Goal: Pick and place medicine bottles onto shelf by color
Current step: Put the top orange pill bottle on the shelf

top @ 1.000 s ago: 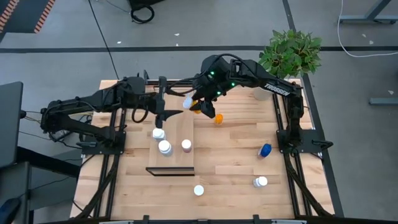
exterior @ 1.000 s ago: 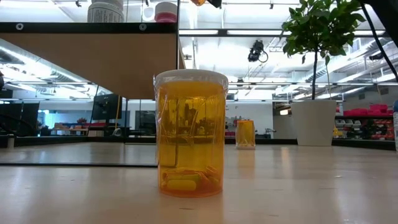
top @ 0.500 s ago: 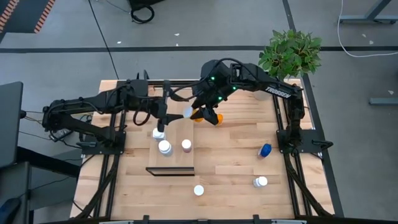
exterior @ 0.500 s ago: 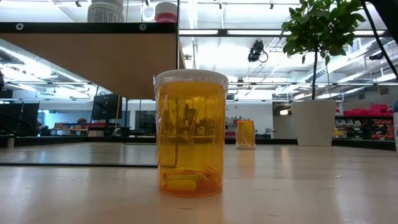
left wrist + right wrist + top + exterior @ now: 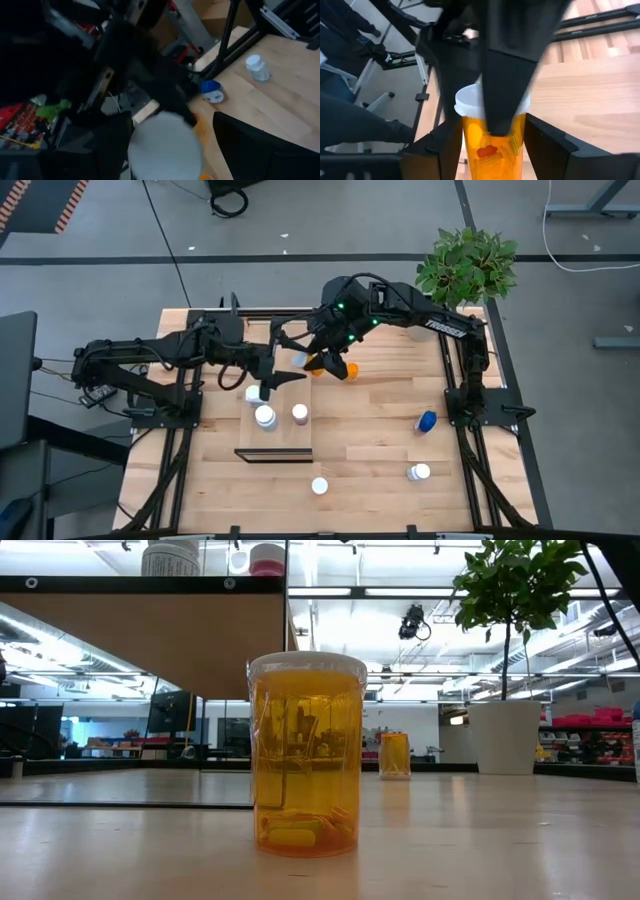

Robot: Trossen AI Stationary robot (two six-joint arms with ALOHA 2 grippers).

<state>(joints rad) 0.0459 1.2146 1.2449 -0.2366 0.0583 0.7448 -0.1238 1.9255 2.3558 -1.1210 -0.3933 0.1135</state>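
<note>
Reaching over the shelf, the right gripper clamps an orange bottle; the left gripper gapes beside it.

Both arms reach in toward the middle of the bench's far half. The right gripper is clamped on an orange medicine bottle. The left gripper meets it there, fingers spread around the bottle's white cap.

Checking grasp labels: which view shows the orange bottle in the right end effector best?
Right wrist view: the orange bottle sits between the right end effector fingers, white cap and pills visible. High view shows only a small orange patch. Left wrist view shows mostly its white cap. Low view misses it.
</note>
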